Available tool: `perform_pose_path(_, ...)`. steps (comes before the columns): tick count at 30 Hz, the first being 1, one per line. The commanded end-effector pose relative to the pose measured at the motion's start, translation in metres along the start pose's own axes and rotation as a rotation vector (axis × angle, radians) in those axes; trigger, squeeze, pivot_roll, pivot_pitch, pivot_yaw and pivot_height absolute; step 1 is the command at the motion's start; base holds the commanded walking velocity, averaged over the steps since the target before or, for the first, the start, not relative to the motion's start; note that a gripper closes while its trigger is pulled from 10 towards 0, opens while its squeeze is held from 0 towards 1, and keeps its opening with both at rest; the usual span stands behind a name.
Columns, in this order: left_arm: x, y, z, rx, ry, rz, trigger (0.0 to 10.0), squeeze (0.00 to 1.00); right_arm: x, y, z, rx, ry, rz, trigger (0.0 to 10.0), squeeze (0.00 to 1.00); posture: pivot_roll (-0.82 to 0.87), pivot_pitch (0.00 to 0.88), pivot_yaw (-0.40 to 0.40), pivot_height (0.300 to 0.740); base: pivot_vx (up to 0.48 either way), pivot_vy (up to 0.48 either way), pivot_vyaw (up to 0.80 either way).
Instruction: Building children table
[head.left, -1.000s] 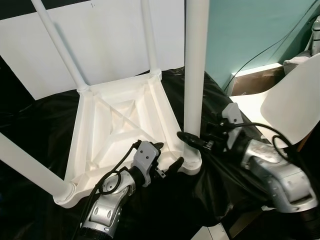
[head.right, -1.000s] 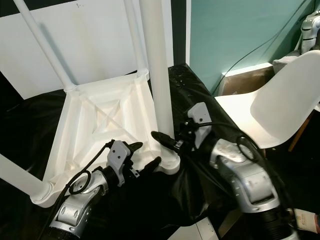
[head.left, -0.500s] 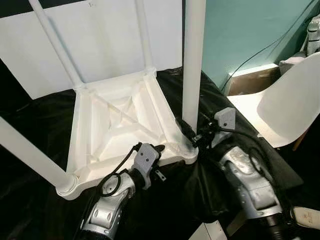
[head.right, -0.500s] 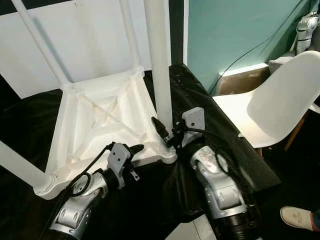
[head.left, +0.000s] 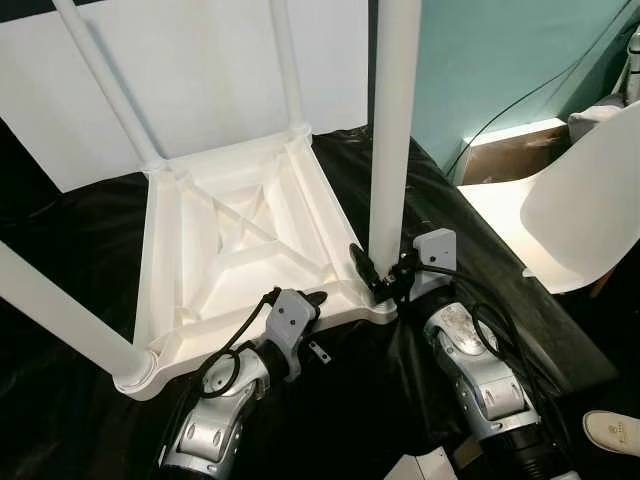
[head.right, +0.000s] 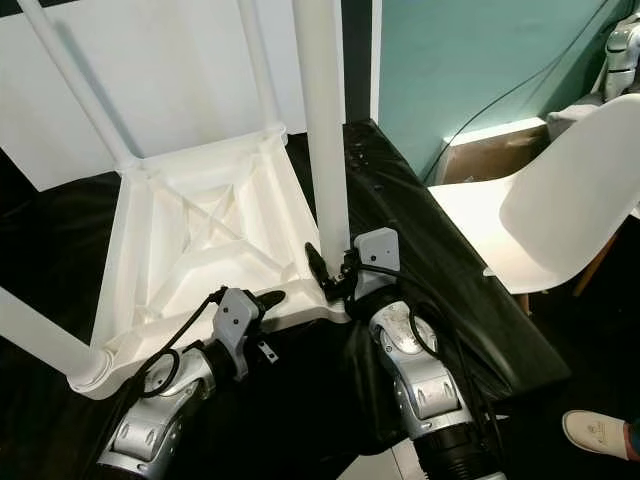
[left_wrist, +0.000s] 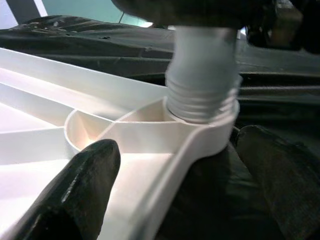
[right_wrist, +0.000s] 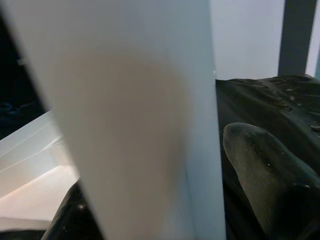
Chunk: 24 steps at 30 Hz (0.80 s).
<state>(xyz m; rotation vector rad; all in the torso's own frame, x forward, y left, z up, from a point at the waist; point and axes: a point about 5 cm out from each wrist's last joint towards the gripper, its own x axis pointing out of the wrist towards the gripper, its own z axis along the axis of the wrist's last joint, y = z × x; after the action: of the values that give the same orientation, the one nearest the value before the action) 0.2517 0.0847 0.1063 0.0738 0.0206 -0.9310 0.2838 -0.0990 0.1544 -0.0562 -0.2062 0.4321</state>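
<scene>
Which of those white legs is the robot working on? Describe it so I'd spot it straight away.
Find the white table lying upside down on the black sheet, with four legs standing up from its corners. The leg in question rises from the corner nearest the white chair. Unlike the others, it has the right gripper around its base, with the left gripper on the rim beside it.

Table legs' (head.left: 393, 120) tops beyond frame.
</scene>
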Motion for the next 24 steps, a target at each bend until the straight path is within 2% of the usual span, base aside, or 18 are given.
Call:
perform_pose_path(1, -0.001, 0.006, 0.0, -0.005, -0.003, 0.073, 10.0, 0.0, -0.003, -0.001, 0.001, 0.0, -0.008, 0.007, 10.0, 0.0, -0.08, 0.0, 0.092, 0.74, 0.0, 0.0, 0.0)
perform_pose_path(4, 0.001, 0.009, 0.002, -0.003, -0.011, 0.08, 10.0, 0.0, -0.008, -0.009, 0.0, -0.016, -0.014, 0.013, 10.0, 0.0, -0.08, 0.0, 0.093, 0.74, 0.0, 0.0, 0.0)
perform_pose_path(6, 0.002, 0.011, 0.001, 0.009, 0.001, 0.084, 10.0, 0.0, -0.015, -0.013, -0.003, -0.014, 0.007, 0.081, 10.0, 0.0, -0.09, 0.0, 0.094, 0.74, 0.0, 0.0, 0.0)
perform_pose_path(8, 0.004, 0.012, -0.004, 0.036, 0.048, 0.088, 10.0, 0.0, -0.023, -0.017, -0.004, -0.024, 0.024, 0.176, 10.0, 0.0, -0.1, 0.0, 0.097, 0.74, 0.0, 0.0, 0.0)
perform_pose_path(10, 0.006, 0.011, -0.014, 0.025, 0.124, 0.069, 10.0, 0.0, -0.028, -0.027, -0.004, -0.045, 0.04, 0.221, 10.0, 0.0, -0.11, 0.0, 0.104, 0.74, 0.0, 0.0, 0.0)
perform_pose_path(11, 0.006, 0.011, -0.014, 0.025, 0.124, 0.069, 10.0, 0.0, -0.028, -0.027, -0.004, -0.045, 0.04, 0.221, 10.0, 0.0, -0.11, 0.0, 0.104, 0.74, 0.0, 0.0, 0.0)
perform_pose_path(15, 0.006, 0.006, -0.034, 0.04, 0.259, 0.014, 10.0, 0.0, -0.025, -0.042, 0.0, -0.076, 0.043, 0.2, 10.0, 0.0, -0.13, 0.0, 0.111, 0.74, 0.0, 0.0, 0.0)
perform_pose_path(23, 0.007, 0.007, -0.045, 0.052, 0.34, -0.002, 10.0, 0.0, -0.019, -0.05, 0.004, -0.085, 0.023, 0.179, 10.0, 0.0, -0.13, 0.0, 0.112, 0.74, 0.0, 0.0, 0.0)
perform_pose_path(24, 0.01, 0.011, -0.045, 0.062, 0.351, 0.012, 5.3, 0.0, -0.018, -0.05, 0.004, -0.081, 0.02, 0.182, 10.0, 0.0, -0.12, 0.0, 0.11, 0.74, 0.0, 0.0, 0.0)
